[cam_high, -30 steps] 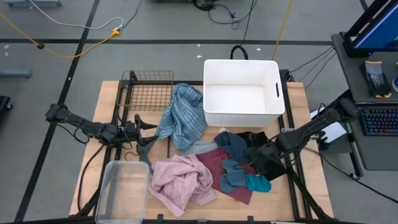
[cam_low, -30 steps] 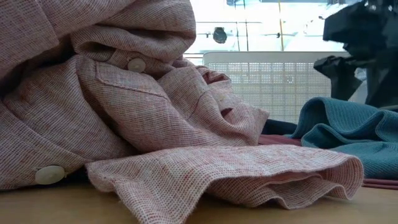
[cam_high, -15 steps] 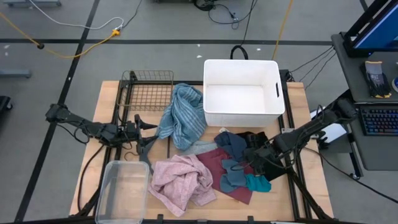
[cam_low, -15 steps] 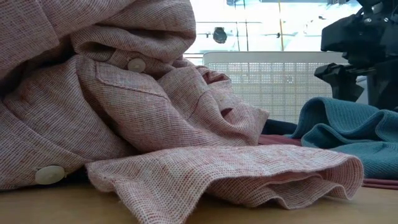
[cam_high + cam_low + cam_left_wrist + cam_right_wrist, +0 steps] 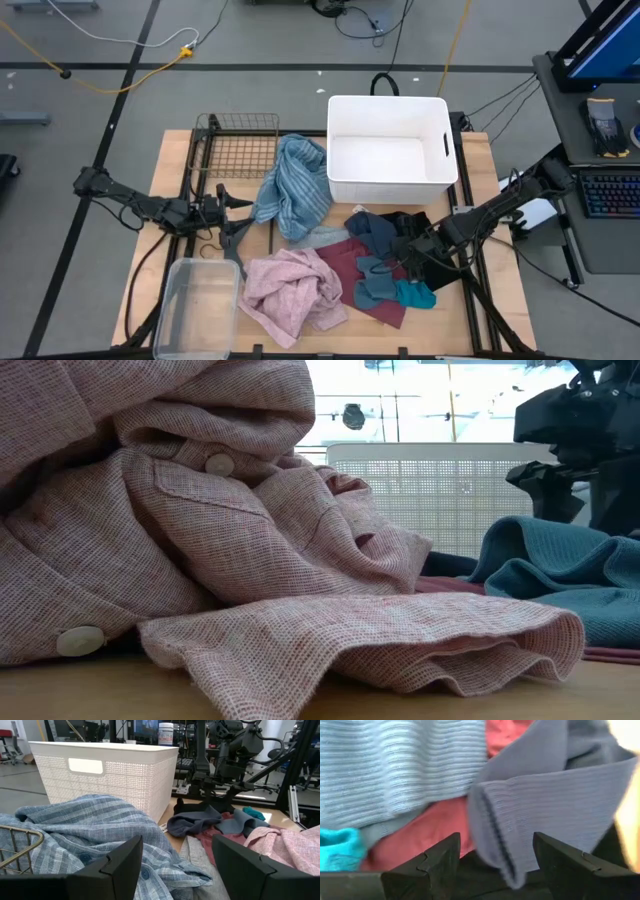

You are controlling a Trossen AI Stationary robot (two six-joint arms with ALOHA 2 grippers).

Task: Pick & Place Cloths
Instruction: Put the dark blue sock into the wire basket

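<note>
A cloth pile lies on the table: a blue-striped shirt [image 5: 295,185], a pink cloth [image 5: 290,290], a maroon one [image 5: 348,268], black shorts [image 5: 412,222], a navy piece [image 5: 372,230], a grey-blue piece [image 5: 372,282] and a teal piece [image 5: 414,295]. My right gripper [image 5: 405,255] is open just above the pile's right part. In its wrist view [image 5: 495,865] a ribbed navy hem [image 5: 492,830] lies between the fingers. My left gripper [image 5: 232,212] is open and empty at the table's left, facing the striped shirt [image 5: 90,830].
A white basket [image 5: 390,150] stands at the far right of the table. A wire rack [image 5: 240,145] stands at the far left, a clear plastic bin [image 5: 197,305] at the near left. A grey hanger [image 5: 236,242] lies between the left gripper and the pink cloth.
My right gripper has shifted a little toward the table's left over the cloth pile, staying open. The cloths lie as before.
</note>
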